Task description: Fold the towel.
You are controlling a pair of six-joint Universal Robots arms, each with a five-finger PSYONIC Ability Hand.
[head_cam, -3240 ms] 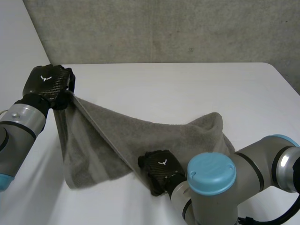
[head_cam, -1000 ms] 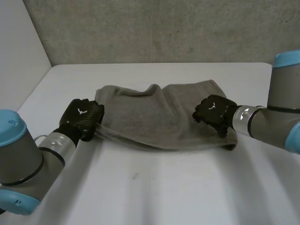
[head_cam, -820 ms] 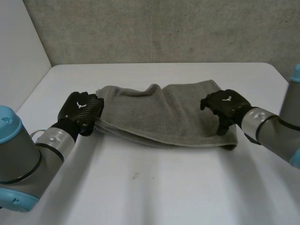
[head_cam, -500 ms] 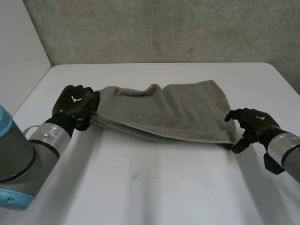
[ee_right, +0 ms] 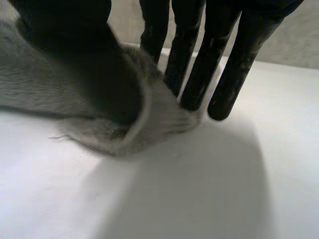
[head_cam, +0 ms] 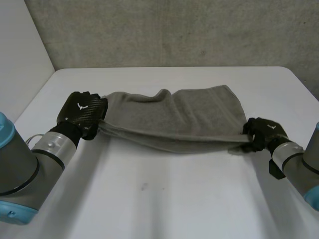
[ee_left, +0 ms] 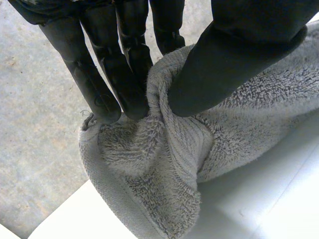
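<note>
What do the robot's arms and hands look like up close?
Both the left arm and right arm are thick grey tubes with round light-blue caps at the joints and silvery wrist rings. The left hand and right hand are black, with a woven-pattern shell, a small white mark on the back and slim fingers.

No readable text; a white emblem point(head_cam: 79, 105) marks the left hand point(head_cam: 85, 114), another the right hand point(head_cam: 262, 134).

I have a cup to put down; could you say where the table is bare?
Bare: the near strip between the towel and the arms, and the far strip between towel and wall. Crowded: the towel's ends, pinched by the left hand and right hand.
</note>
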